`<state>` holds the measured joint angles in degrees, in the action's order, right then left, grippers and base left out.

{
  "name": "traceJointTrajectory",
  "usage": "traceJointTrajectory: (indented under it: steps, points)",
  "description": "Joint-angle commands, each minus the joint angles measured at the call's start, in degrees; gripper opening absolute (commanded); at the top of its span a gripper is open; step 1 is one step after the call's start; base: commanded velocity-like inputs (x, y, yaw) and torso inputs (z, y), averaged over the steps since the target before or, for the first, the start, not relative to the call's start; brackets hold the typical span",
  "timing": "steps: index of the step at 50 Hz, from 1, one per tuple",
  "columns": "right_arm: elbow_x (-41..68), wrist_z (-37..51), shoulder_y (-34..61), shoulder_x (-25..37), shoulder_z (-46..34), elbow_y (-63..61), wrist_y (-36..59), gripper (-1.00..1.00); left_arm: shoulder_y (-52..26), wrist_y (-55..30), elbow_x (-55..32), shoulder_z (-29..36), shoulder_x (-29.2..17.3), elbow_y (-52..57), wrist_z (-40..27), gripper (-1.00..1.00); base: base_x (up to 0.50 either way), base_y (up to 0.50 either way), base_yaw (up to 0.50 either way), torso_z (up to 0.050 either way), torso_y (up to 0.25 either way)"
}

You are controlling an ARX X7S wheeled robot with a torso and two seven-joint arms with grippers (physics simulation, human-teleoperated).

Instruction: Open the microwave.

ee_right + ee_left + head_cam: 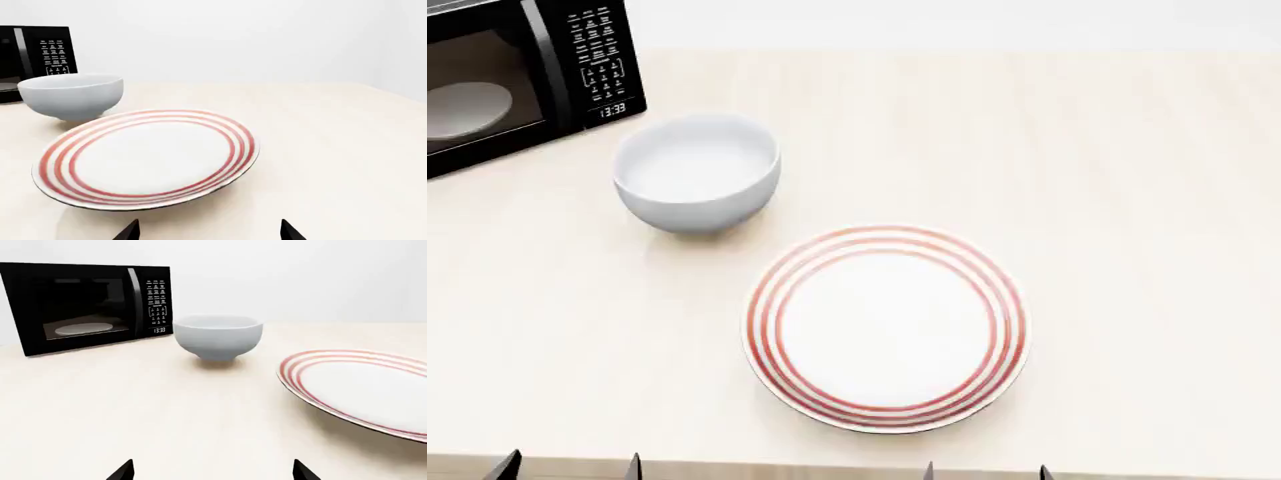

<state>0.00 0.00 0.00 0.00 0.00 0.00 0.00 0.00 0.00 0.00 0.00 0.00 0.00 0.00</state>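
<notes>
Left wrist view: microwave point(87, 307) at the far end of the desk point(167, 415), door shut, handle point(133, 300) beside the button panel; left tool point(212, 472) spread apart, well short. Risks knocking the bowl point(219, 337) just beside it.

Head view: striped plate point(885, 328) between tools and target; could be swept aside.

Right wrist view: right tool point(208, 231) likewise apart, empty.

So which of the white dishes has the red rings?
The flat plate in the middle of the table; the bowl beside the microwave is plain white.
</notes>
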Motion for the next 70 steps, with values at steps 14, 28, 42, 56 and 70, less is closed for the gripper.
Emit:
traceJointTrajectory:
  steps: [14, 28, 42, 56, 70]
  points:
    - [1.28, 4.16, -4.77, 3.38, -5.19, -16.81, 5.17, 1.00, 6.85, -3.66, -0.84, 3.30, -3.21, 16.26, -5.74, 1.00, 0.00, 0.00, 0.00, 0.000, 0.000]
    - [0.95, 5.21, -4.39, 4.71, -7.98, -19.24, 6.66, 1.00, 6.91, -3.36, -2.76, 4.50, -4.59, 16.60, -6.55, 1.00, 0.06, 0.18, 0.00, 0.000, 0.000]
    - [1.92, 5.76, -3.66, 5.56, -9.75, -19.43, 7.60, 1.00, 7.39, -3.78, -3.48, 5.13, -5.89, 18.07, -7.87, 1.00, 0.14, 0.46, 0.00, 0.000, 0.000]
    - [2.68, 6.40, -3.44, 6.50, -10.87, -18.60, 7.04, 1.00, 7.17, -3.13, -3.90, 5.88, -6.69, 17.51, -9.43, 1.00, 0.16, 0.50, 0.00, 0.000, 0.000]
    - [3.78, 6.72, -2.78, 7.28, -12.01, -17.73, 6.99, 1.00, 7.23, -3.35, -4.71, 6.47, -7.66, 17.71, -10.23, 1.00, 0.22, 0.50, 0.00, 0.000, 0.000]
